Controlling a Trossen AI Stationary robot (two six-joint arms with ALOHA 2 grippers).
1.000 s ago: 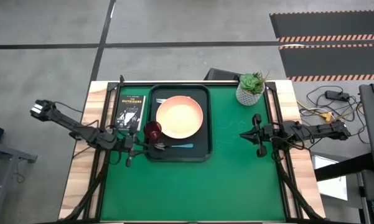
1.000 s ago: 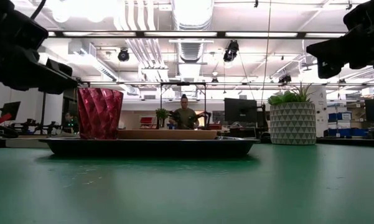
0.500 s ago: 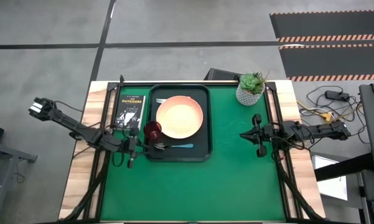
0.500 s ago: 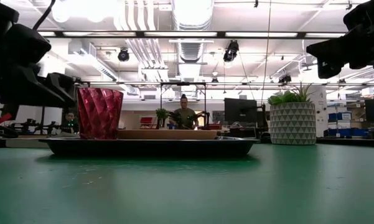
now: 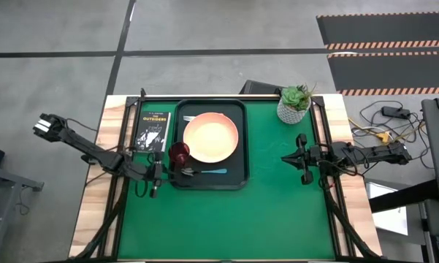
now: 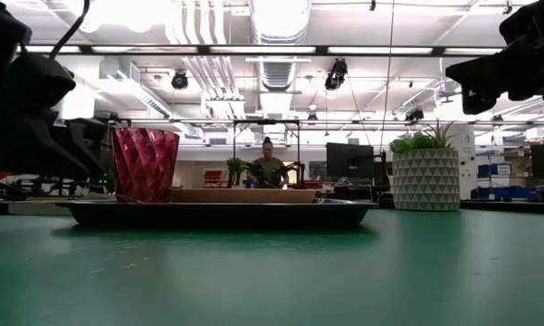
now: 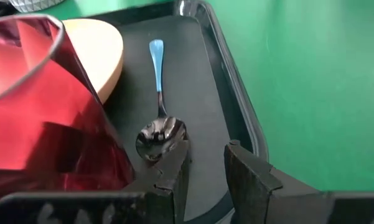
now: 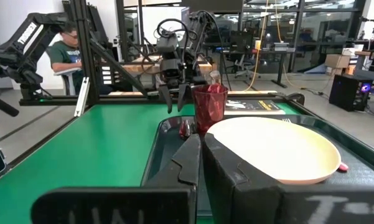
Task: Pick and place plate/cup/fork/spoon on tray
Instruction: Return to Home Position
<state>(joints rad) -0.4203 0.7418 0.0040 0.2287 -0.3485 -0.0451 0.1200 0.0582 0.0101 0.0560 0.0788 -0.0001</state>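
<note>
The dark tray (image 5: 237, 175) lies on the green table. On it are the peach plate (image 5: 210, 136), the dark red cup (image 5: 179, 153) upright by the plate's left edge, and the blue-handled spoon (image 5: 207, 172) flat along the near side. The pink-handled fork (image 5: 188, 117) lies at the tray's far left corner, partly under the plate's rim. My left gripper (image 5: 155, 180) is open and empty at the tray's near left corner, and the spoon's bowl (image 7: 160, 135) is just ahead of its fingertips (image 7: 179, 163). My right gripper (image 5: 301, 158) is shut and empty to the right of the tray.
A dark book (image 5: 153, 130) lies left of the tray. A white pot with a green plant (image 5: 294, 104) stands at the far right. Bare green table shows near the tray's front edge and on the right side. A person sits in the room beyond the table (image 6: 269, 168).
My left gripper has moved a little toward the table's near edge and down, beside the tray's left near corner. The cup, plate, spoon and fork have stayed where they were.
</note>
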